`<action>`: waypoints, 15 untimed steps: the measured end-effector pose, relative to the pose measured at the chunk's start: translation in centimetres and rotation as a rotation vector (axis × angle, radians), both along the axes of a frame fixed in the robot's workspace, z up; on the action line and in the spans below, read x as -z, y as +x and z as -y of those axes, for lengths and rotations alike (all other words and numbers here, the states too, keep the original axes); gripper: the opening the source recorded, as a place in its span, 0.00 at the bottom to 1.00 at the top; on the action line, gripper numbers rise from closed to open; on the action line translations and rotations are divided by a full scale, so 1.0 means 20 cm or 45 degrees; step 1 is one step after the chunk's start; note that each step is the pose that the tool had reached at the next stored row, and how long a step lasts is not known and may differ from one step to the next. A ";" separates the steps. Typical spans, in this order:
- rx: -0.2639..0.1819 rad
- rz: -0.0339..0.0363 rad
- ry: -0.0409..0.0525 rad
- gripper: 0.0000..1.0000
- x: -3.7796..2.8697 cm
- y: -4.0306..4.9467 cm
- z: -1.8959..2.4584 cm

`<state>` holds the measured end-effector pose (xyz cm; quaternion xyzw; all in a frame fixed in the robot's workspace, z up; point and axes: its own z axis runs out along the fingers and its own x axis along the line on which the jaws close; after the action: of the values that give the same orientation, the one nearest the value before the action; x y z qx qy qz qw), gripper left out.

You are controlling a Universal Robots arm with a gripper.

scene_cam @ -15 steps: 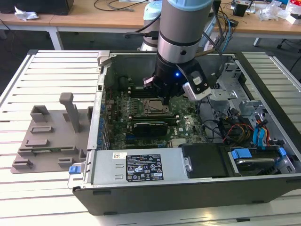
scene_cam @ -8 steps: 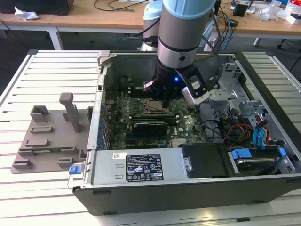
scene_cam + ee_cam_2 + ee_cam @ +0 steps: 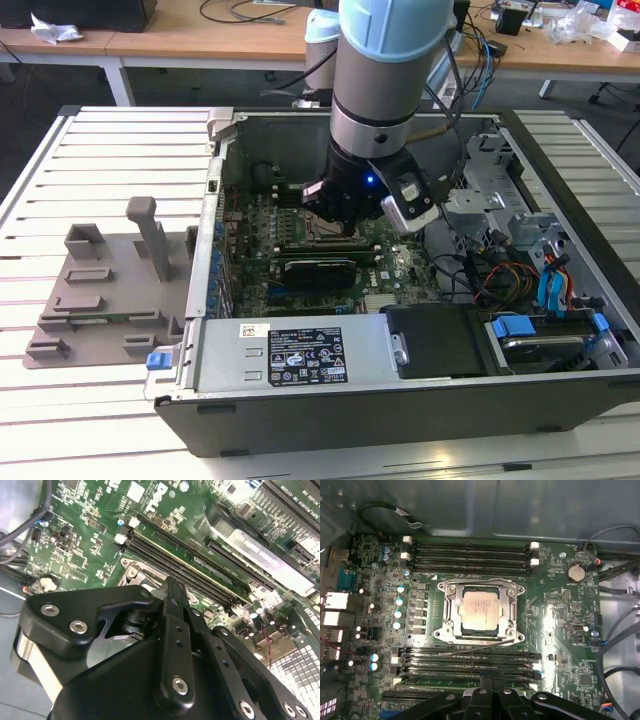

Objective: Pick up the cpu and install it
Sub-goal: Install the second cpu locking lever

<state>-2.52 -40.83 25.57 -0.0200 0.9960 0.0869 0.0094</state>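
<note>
One small square silvery-grey cpu (image 3: 479,611) already sits inside the silvery metal socket frame (image 3: 448,611), at twelve o'clock from the black gripper (image 3: 492,681), whose jaws look pressed together and empty, so seating seems finished.

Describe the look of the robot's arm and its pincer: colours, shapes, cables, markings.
The arm is a thick silver-grey cylinder with a pale blue joint cap. Its wrist ends in a black housing with a small blue light, and a white-and-black camera module is clipped beside it. The pincer is matte black, built from flat bar links pinned with silver screws.
</note>
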 end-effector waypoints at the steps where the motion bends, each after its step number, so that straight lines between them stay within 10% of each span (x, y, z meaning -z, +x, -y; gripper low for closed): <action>1: 0.000 0.0001 0.000 0.11 0.009 -0.007 -0.019; 9: 0.000 0.0000 0.000 0.11 0.102 -0.134 -0.092; 15: 0.000 0.0001 0.000 0.11 0.198 -0.217 -0.092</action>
<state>-6.85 -39.00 21.61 -0.0201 0.9960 0.0869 0.0094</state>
